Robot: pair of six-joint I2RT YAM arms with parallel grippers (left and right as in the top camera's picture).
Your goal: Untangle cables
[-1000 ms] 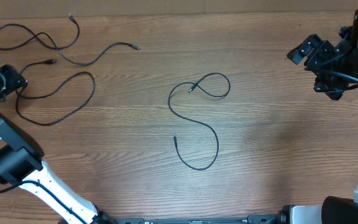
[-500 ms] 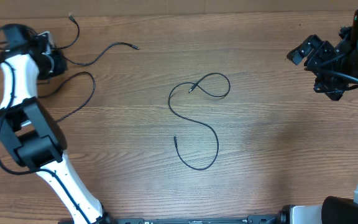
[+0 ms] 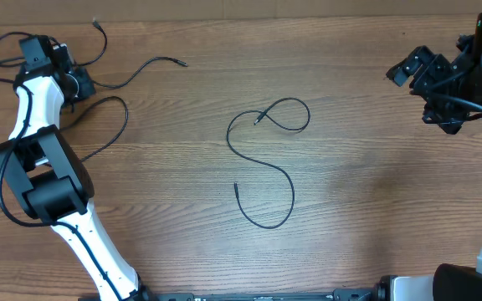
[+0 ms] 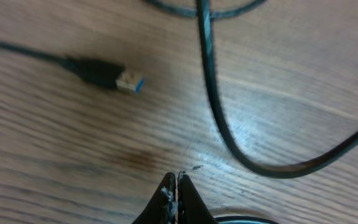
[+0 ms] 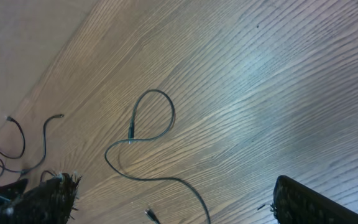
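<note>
Wood-grain table (image 3: 375,184) carries three black cables (image 3: 127,110): one S-curved cable (image 3: 292,192) lies alone at centre; two lie at the far-left corner. Left gripper (image 4: 178,186) is fully closed and empty, near one blue-tipped plug (image 4: 120,79). Right gripper (image 3: 427,94) is spread wide at the right edge.

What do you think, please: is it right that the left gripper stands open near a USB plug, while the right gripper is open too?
Not quite. The left gripper is shut, not open: the left wrist view shows it closed tight with nothing held, near the USB plug. The right gripper is indeed open.
</note>
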